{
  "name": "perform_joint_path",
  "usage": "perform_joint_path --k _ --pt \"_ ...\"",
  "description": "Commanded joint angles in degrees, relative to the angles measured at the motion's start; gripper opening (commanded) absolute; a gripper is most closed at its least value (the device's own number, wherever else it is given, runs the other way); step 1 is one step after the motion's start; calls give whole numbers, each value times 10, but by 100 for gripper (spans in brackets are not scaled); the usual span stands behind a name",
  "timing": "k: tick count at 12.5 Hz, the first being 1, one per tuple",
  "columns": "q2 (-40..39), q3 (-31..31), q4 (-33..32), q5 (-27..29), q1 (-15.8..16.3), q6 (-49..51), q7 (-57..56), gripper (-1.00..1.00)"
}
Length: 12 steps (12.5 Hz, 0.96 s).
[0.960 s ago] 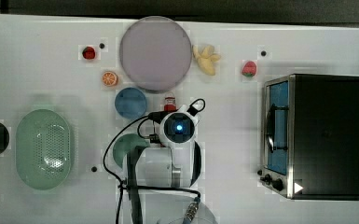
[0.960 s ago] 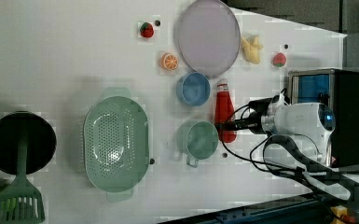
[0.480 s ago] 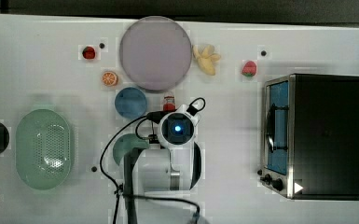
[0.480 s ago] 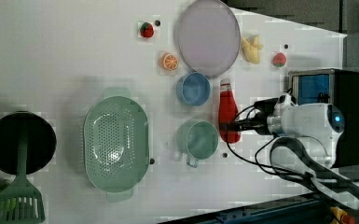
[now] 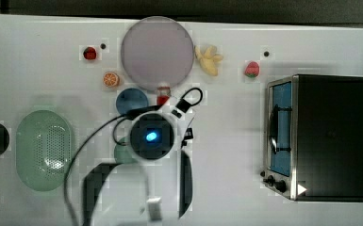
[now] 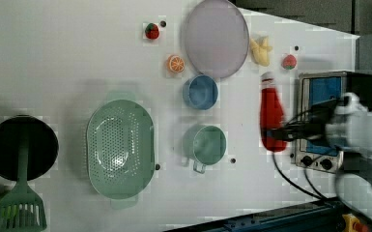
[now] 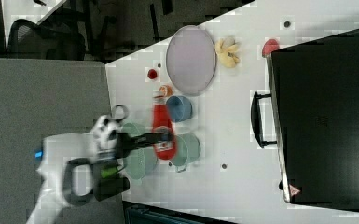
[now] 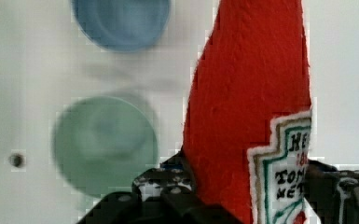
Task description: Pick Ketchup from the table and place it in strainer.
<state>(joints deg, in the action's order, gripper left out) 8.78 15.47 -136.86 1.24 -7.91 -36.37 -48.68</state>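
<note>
White tabletop fills the scene, with dark floor beyond its far edge in the top view. Off that surface, the Ketchup is held up in the air: the gripper is clamped on the bottle's lower, labelled end, and in the wrist view the two dark fingers press against either side of the red body just beside the white-edged label. In the left view the bottle appears between the blue bowl and the toaster oven, its cap pointing toward the far edge of the table; in the right view it overlaps the space between the blue bowl and the teal-green bowl. That teal-green bowl sits just near of the blue one in the left view. The strainer lies well apart from the bottle, toward the left view's left, with nothing in it. Farther left rest a dark round pan and a green spatula. Along the far side stand a large lilac plate, an orange slice, a strawberry, a banana bunch and a small red fruit.
</note>
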Motion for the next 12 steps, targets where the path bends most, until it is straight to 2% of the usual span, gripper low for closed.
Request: perform_joint_path --k 1,4,7,12 --pt "14 62 57 25 30 73 125 29" --pt "4 133 85 75 46 76 244 29" --pt "-31 214 104 79 54 52 335 29" --pt "-130 301 106 70 58 -82 491 29"
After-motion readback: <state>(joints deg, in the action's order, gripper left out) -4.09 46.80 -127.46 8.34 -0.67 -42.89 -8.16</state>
